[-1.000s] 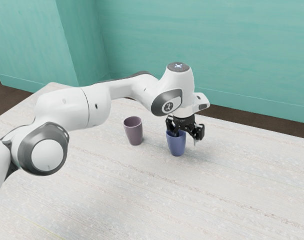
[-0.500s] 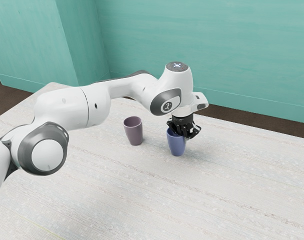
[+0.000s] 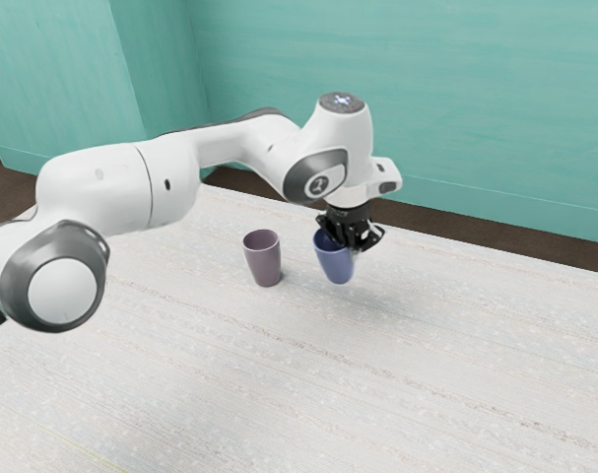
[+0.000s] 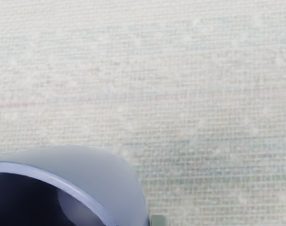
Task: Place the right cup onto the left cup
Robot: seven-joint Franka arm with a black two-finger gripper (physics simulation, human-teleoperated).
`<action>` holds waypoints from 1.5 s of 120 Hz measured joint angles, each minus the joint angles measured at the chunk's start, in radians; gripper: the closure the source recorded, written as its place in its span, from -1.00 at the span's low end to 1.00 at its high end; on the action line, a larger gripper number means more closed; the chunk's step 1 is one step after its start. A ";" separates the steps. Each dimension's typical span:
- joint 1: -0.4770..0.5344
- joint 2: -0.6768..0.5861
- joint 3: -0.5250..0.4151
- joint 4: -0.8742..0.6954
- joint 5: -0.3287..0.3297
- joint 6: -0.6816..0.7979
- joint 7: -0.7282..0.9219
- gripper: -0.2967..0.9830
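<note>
In the exterior view my gripper [image 3: 350,236] is shut on the wall of the blue cup [image 3: 336,264], at the rim's side toward the exterior view's right. The blue cup is tilted a little and appears lifted off the table. Toward the exterior view's left, a mauve cup [image 3: 263,260] stands upright on the table, apart from the blue one, its mouth facing up. In the wrist view the blue cup [image 4: 110,174] shows its rim and dark inside close under my hand.
Both cups are over the pale table [image 3: 308,394]. Behind the table's far edge are a dark floor strip [image 3: 456,234] and a teal wall [image 3: 427,89].
My gripper closed on the blue cup's wall, then rose with it and shifted slightly toward the exterior view's left. The cup has tilted. The mauve cup has stayed put.
</note>
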 joint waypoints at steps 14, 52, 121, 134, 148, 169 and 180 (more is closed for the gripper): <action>0.001 -0.068 0.005 -0.025 -0.015 -0.033 -0.008 0.69; 0.002 -0.193 0.129 -0.081 -0.078 -0.139 -0.012 0.69; 0.014 -0.103 0.247 0.042 -0.140 -0.139 0.112 0.69; 0.014 -0.085 0.249 0.069 -0.140 -0.137 0.141 0.69; 0.014 -0.074 0.250 0.077 -0.141 -0.134 0.169 0.69; 0.018 -0.059 0.258 0.078 -0.142 -0.129 0.205 0.69; 0.021 -0.055 0.273 0.078 -0.144 -0.127 0.222 0.69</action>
